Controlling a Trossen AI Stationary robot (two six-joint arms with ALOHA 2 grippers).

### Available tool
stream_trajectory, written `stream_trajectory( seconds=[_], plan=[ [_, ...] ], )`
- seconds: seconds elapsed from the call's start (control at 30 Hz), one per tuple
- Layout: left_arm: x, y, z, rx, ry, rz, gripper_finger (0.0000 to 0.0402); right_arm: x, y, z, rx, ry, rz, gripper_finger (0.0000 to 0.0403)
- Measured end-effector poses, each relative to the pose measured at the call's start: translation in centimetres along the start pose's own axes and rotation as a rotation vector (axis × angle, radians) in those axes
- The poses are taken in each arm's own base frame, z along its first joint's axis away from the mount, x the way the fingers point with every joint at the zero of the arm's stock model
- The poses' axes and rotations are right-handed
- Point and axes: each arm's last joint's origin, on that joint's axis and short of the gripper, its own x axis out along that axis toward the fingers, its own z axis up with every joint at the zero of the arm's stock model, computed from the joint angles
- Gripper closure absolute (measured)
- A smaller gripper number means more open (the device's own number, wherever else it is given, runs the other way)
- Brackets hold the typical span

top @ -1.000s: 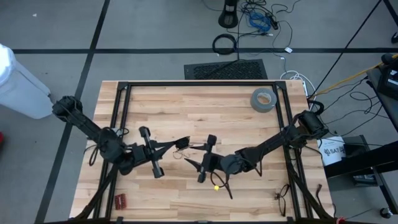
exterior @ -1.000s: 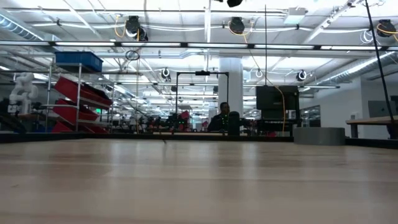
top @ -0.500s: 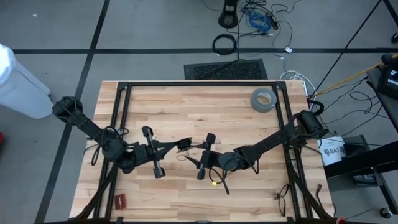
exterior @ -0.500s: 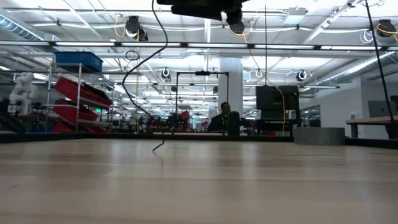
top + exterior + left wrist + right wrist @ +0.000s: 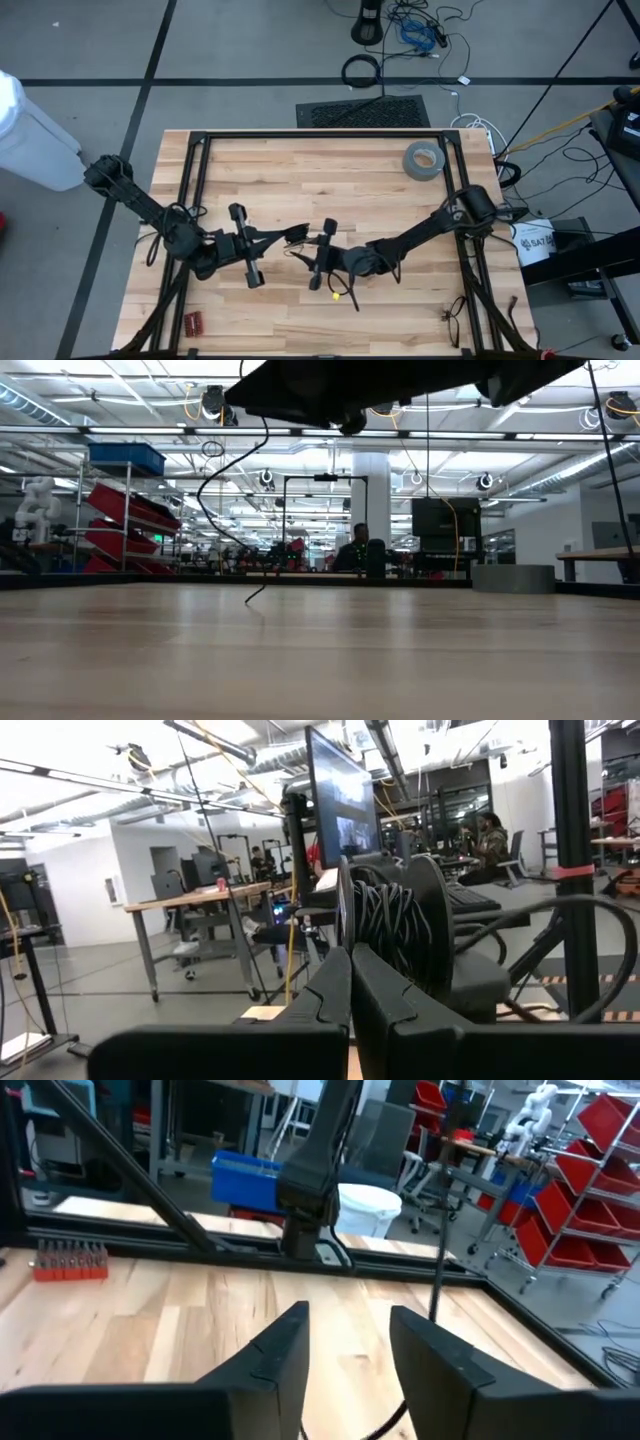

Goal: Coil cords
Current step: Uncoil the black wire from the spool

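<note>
The cord is a very thin black wire. In the low view the cord (image 5: 213, 480) hangs in a loose curve from above, and its free end (image 5: 250, 600) touches the table. In the high view the cord (image 5: 352, 300) trails past a small yellow-green spot (image 5: 338, 294). My left gripper (image 5: 297, 233) is at mid-table, pointing right, with its fingers shut (image 5: 350, 985). My right gripper (image 5: 303, 256) faces it from the right, just nearer the front edge. It is open (image 5: 350, 1345), and a stretch of cord (image 5: 385, 1420) runs low between its fingers. I cannot tell whether they touch it. My left gripper is shut on the cord at the fingertips, with the fingers about level and pointing toward the table's right. The fingers themselves hide the place of contact. The cord hangs slack below them, and its free end (image 5: 250, 600) rests on the table.
A grey tape roll (image 5: 424, 160) lies at the far right of the table. A small red block (image 5: 193, 322) lies near the front left corner. A small black item (image 5: 452, 318) lies at the front right. Black frame rails (image 5: 320, 135) run along the table's edges.
My right gripper has come down and moved toward the table's left, closer to my left gripper; in the low view it has entered from above. More of the hanging cord shows in the low view than a second ago.
</note>
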Motion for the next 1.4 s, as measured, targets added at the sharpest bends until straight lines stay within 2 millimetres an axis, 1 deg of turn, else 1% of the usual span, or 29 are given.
stream_trajectory(
  seconds=[0.17,0.33,0.43,0.53,0.67,0.77,0.93,1.1,1.27,1.4],
  plan=[
    [0.0,0.0,0.0,0.001,0.001,0.000,0.0401,0.1,0.1,0.0,-0.003,-0.003,0.000,0.0304],
    [0.0,0.0,0.0,0.002,0.001,-0.001,0.0401,-0.6,0.9,0.4,-0.059,-0.027,-0.023,0.0328],
    [0.0,0.0,0.0,0.003,0.002,-0.001,0.0401,-1.4,1.5,0.7,-0.128,-0.026,-0.089,0.0326],
    [0.0,0.0,0.0,0.003,0.002,0.000,0.0401,-1.9,2.0,1.1,-0.185,-0.021,-0.147,0.0315],
    [0.0,0.0,0.0,0.003,0.002,0.000,0.0401,-2.1,2.4,1.5,-0.219,-0.020,-0.170,0.0296],
    [0.0,0.0,0.0,0.003,0.002,0.000,0.0401,-2.0,2.2,1.5,-0.207,-0.016,-0.174,0.0282],
    [0.0,0.0,0.0,0.003,0.003,0.000,0.0401,-0.9,1.1,0.8,-0.153,0.023,-0.171,0.0263],
    [0.0,0.0,0.0,0.004,0.003,0.000,0.0401,-0.2,0.3,0.4,-0.097,0.032,-0.138,0.0257],
    [0.0,0.0,-0.1,0.005,0.004,-0.001,0.0401,0.0,0.1,0.3,-0.092,0.036,-0.142,0.0272],
    [0.0,0.0,-0.1,0.005,0.005,0.000,0.0401,0.0,0.2,0.3,-0.092,0.036,-0.140,0.0307]
  ],
)
